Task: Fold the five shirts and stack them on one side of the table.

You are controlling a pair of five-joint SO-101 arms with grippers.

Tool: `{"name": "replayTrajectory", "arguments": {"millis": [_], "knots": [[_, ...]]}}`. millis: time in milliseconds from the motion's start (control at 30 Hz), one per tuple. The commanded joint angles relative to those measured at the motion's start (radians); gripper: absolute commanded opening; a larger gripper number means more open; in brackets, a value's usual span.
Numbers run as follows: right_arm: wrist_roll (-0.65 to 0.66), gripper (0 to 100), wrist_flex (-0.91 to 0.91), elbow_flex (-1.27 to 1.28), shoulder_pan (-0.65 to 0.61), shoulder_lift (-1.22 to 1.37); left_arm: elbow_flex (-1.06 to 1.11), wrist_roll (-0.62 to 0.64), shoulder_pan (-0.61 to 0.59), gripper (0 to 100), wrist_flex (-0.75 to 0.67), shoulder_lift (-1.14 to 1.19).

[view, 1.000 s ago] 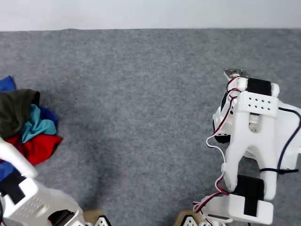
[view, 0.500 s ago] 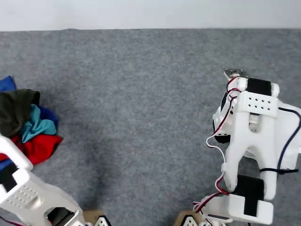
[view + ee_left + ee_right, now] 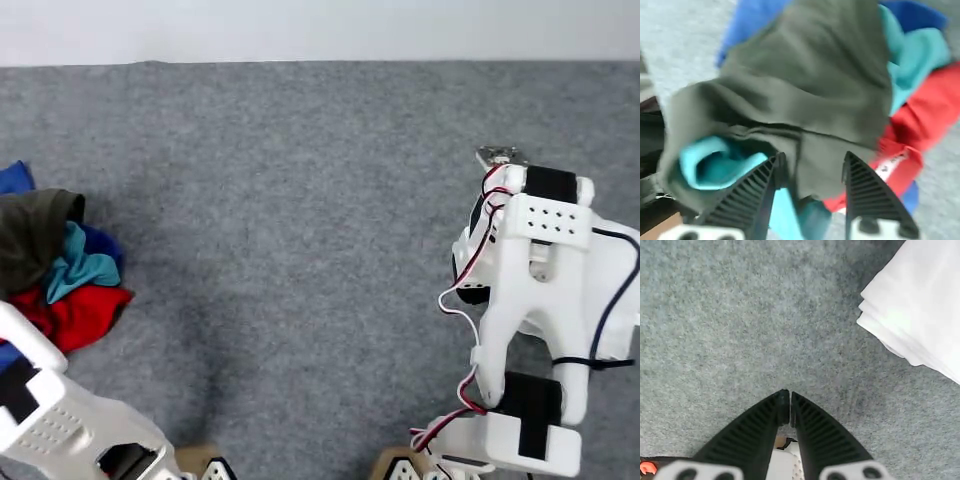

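Hovering at the left edge of the surface (image 3: 300,200), the left pincer (image 3: 813,161) stood wide over the crumpled pile of shirts (image 3: 60,270), olive shirt (image 3: 805,85) uppermost. The right pincer (image 3: 789,396) was closed and empty above the grey covering.

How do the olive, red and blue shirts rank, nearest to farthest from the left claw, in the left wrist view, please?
1. Olive shirt, right at the left claw's open fingertips.
2. Red shirt, just past one finger.
3. Blue shirt, mostly beyond the olive one, at the pile's far side.
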Motion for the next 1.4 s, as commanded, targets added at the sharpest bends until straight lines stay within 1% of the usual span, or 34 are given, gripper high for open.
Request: {"name": "replayTrajectory", "arguments": {"millis": [0,100,267,367,467,633,700,767,900,1067,1167,1267,1300,1367], "knots": [[-0.006,0.9,0.041,-0.003,-0.008,-0.036,0.074,-0.040,0.021,18,0.029,-0.044],[-0.006,0.9,0.041,-0.003,-0.015,-0.036,0.163,-0.057,0.058,18,0.012,-0.038],[-0.006,0.9,0.041,-0.003,-0.041,-0.036,0.216,-0.034,0.081,18,-0.106,0.029],[-0.006,0.9,0.041,-0.003,-0.045,-0.038,0.209,0.023,0.089,12,-0.186,0.057],[-0.006,0.9,0.041,-0.003,-0.045,-0.038,0.208,0.023,0.104,1,-0.210,0.034],[-0.006,0.9,0.041,-0.003,-0.045,-0.041,0.143,0.038,0.155,0,-0.207,-0.097],[-0.006,0.9,0.041,-0.003,-0.045,-0.042,0.090,0.100,0.192,0,-0.224,-0.170],[-0.006,0.9,0.041,-0.003,-0.045,-0.042,0.022,0.184,0.230,0,-0.285,-0.233],[-0.006,0.9,0.041,-0.003,-0.045,-0.042,-0.102,0.354,0.292,0,-0.480,-0.315],[-0.006,0.9,0.041,-0.003,-0.045,-0.042,-0.225,0.578,0.373,0,-0.710,-0.338],[-0.006,0.9,0.041,-0.003,-0.042,-0.042,-0.295,0.667,0.456,0,-0.786,-0.341],[-0.006,0.9,0.041,-0.003,-0.042,-0.042,-0.334,0.644,0.569,0,-0.786,-0.338],[-0.006,0.9,0.041,-0.003,-0.042,-0.042,-0.334,0.614,0.598,0,-0.766,-0.334],[-0.006,0.9,0.041,-0.003,-0.042,-0.042,-0.298,0.519,0.634,0,-0.674,-0.334]]}}
